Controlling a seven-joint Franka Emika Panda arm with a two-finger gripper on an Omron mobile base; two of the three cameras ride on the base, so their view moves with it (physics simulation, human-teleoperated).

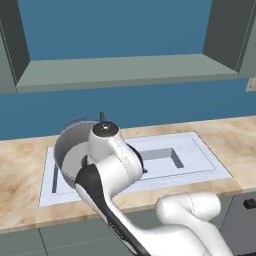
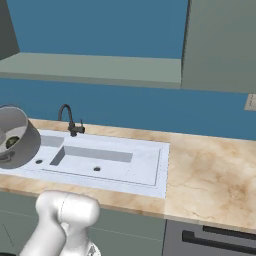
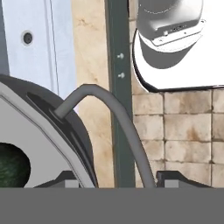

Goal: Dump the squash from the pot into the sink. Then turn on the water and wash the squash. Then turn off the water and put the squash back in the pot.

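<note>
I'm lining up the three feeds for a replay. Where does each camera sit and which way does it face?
Left base: behind-left, looking down at the sink; arm hides part of the tilted pot.
Right base: behind-right, facing sink and faucet; pot, squash at left edge.
Hand: along the claw, astride the pot handle.
Shared: pot and sink.

Pot (image 1: 75, 152): near side hidden behind the arm in the left base view; cut by the left edge in the right base view.
Squash (image 3: 12, 165): cut by the left edge in the hand view; a small dark patch, shape unclear, in the right base view.
Gripper (image 3: 116, 181): fingertips barely visible; possibly around the loop handle (image 3: 109, 113).
Sink (image 1: 200, 155): left compartment mostly covered.
</note>
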